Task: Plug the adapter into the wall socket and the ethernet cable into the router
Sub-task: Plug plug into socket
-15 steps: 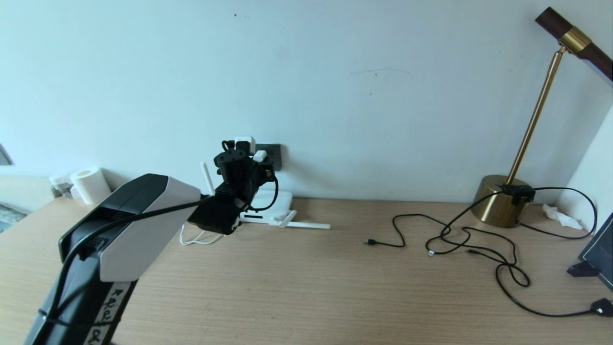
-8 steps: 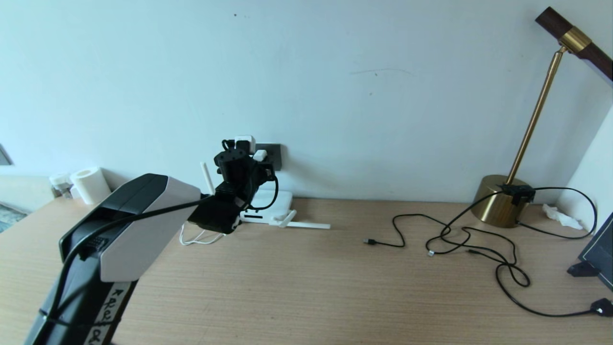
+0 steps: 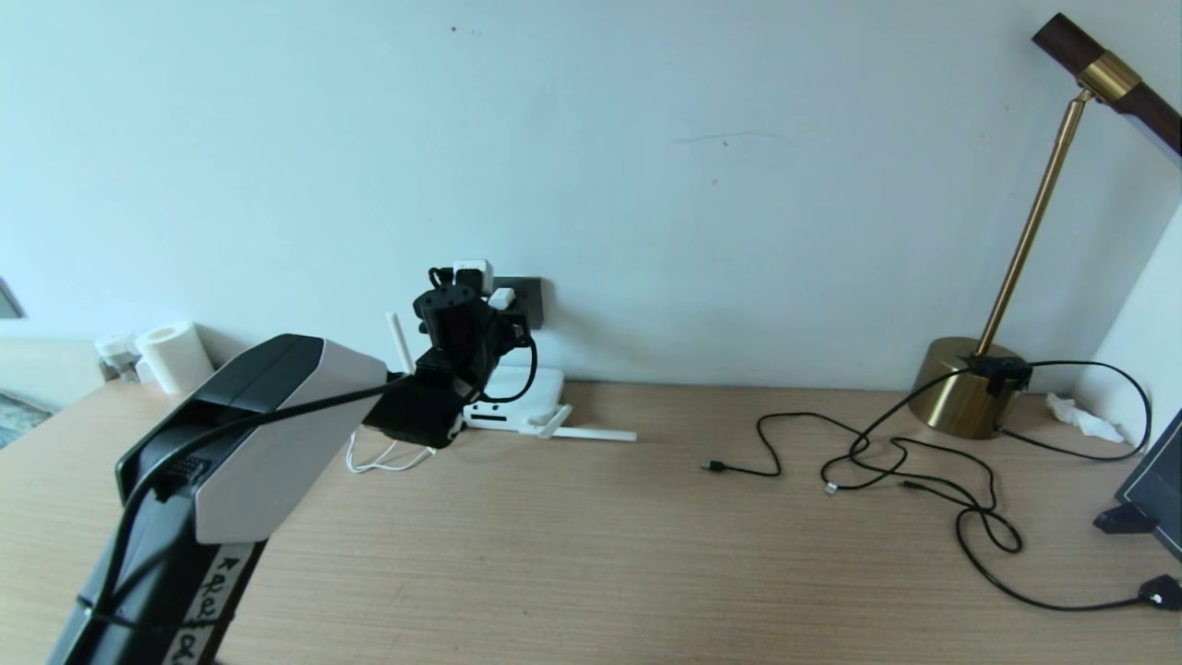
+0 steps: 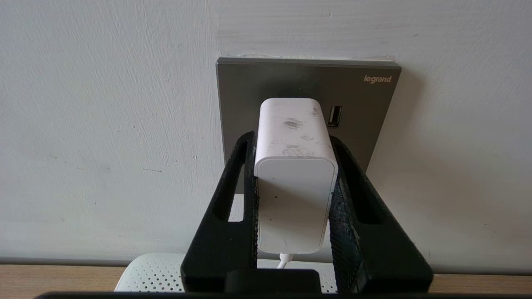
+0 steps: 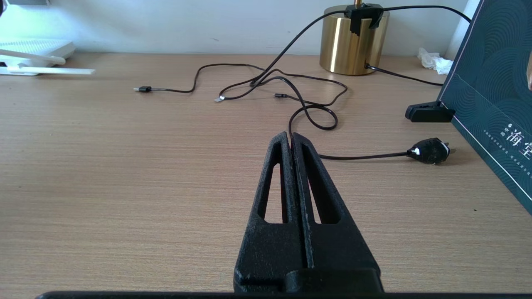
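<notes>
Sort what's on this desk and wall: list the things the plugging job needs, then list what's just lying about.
Job things:
- adapter, gripped by the left hand at the wall socket
- router

Lying about:
- brass lamp
- thin black USB cables
- paper roll
- dark box
- right hand, shut and idle over the desk

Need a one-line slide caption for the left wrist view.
Left gripper clamps the adapter against the grey wall socket.

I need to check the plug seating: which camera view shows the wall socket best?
The left wrist view: the wall socket is in the middle of it, with the adapter against it. The head view shows only its edge; the right wrist view shows nothing.
</notes>
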{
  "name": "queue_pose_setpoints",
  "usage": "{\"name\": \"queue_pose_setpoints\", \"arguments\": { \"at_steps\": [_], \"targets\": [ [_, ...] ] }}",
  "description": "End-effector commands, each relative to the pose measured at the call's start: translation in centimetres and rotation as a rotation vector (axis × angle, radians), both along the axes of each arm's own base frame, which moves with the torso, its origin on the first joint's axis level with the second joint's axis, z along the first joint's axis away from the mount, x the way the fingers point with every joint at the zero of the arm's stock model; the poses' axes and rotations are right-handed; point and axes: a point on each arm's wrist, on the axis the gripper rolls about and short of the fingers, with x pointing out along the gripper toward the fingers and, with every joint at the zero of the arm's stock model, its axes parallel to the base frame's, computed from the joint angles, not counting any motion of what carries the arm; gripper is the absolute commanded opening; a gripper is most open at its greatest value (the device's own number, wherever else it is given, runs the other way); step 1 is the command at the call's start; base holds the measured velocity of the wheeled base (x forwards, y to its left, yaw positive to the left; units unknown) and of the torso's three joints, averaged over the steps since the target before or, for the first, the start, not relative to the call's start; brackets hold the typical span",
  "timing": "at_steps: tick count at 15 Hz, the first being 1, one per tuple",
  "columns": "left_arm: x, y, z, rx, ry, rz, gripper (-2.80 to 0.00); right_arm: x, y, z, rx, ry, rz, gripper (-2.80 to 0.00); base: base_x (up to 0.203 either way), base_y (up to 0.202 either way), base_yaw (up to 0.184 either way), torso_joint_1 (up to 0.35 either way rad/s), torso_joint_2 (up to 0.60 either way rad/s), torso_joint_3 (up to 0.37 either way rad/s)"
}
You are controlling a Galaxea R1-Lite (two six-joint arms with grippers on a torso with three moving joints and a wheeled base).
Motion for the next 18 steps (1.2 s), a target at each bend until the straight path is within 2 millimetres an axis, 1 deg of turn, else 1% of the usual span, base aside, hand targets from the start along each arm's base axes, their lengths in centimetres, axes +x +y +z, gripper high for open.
{"name": "queue_pose_setpoints", "arguments": {
  "at_steps": [1,5,9,15,18],
  "targets": [
    [0.0,0.1,0.0,-0.001,-0.004,0.003,-2.8,0.1,0.0,-0.3,0.0,0.009,0.0,-2.8,0.0,0.0,0.0,0.0,0.0,0.0],
    [0.2,0.0,-0.7,0.002,0.007,0.003,-2.8,0.1,0.0,-0.3,0.0,0.01,0.001,-2.8,0.0,0.0,0.0,0.0,0.0,0.0],
    [0.3,0.0,-0.7,0.003,0.009,0.003,-2.8,0.1,0.0,-0.3,0.0,0.01,0.001,-2.8,0.0,0.0,0.0,0.0,0.0,0.0],
    [0.6,0.1,-1.3,0.005,0.016,0.007,-2.8,0.1,0.0,-0.3,0.0,0.01,0.0,-2.8,0.0,0.0,0.0,0.0,0.0,0.0],
    [0.7,0.0,-1.1,0.003,0.009,0.007,-2.8,0.1,0.0,-0.3,0.0,0.01,-0.001,-2.8,0.0,0.0,0.0,0.0,0.0,0.0]
  ]
}}
